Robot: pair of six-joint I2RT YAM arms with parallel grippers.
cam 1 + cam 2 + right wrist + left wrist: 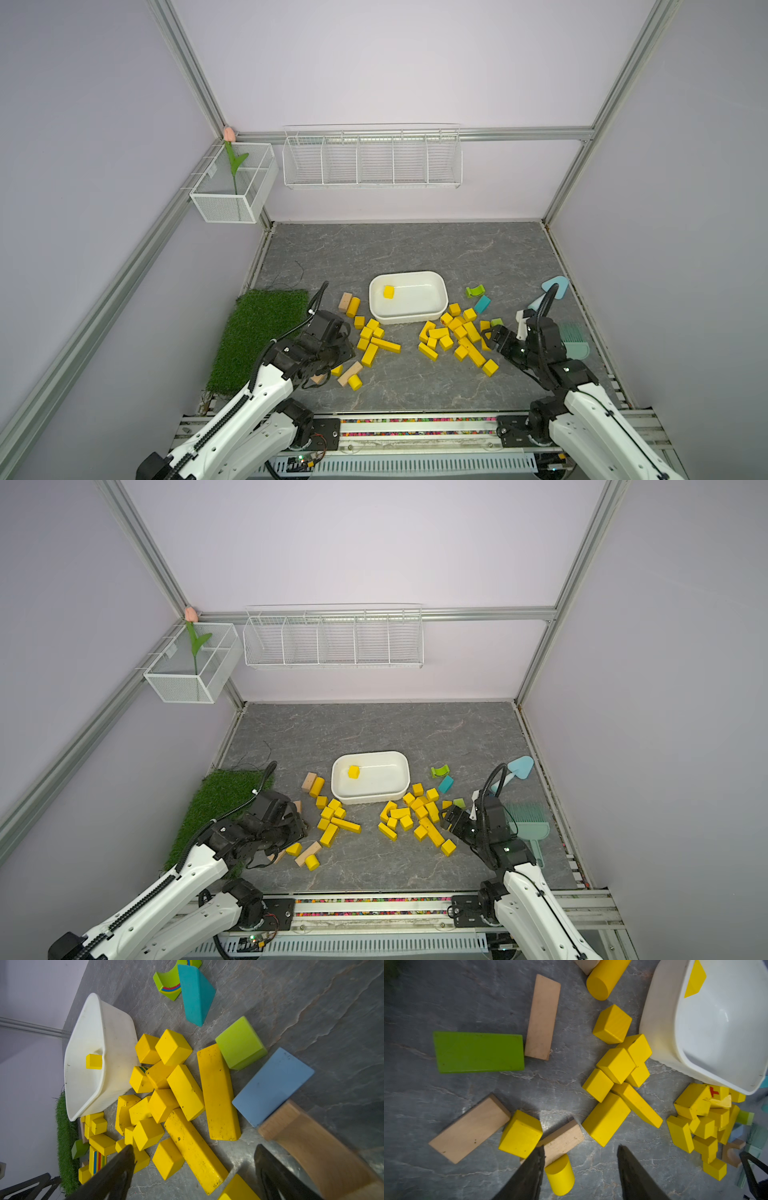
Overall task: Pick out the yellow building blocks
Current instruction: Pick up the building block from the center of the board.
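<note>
**Sorting stage, early.** The white tub [415, 319] stands mid-table and holds a single yellow cube [388, 291]. The rest of the yellow building blocks lie on the table outside it, in two heaps: a left heap [372, 340] off the tub's near left corner and a larger right heap [457, 336] off its near right corner, the nearest pieces just beside the tub wall.

**Left gripper** [581, 1148]: jaws parted and empty, low over the table on the tub's near left side, beyond the left heap. A yellow cylinder [560, 1176] lies on its side close to one finger [529, 1174], just beside a tan block [562, 1138] and near a yellow cube [520, 1134]. A green flat block [478, 1052] lies farther from the tub.

**Right gripper** [193, 1147]: jaws spread wide and empty, poised over the outer edge of the right heap, above a long yellow bar [195, 1151]. A blue flat block [272, 1086], a light green cube [241, 1043] and a tan arch [311, 1147] lie on the side away from the tub.

**Likely step:** the left arm takes the cylinder. It is judged prone to rolling, so the jaws should be centred over it and closed squarely, with neither finger catching the tan block. The release should come low inside the tub.
</note>
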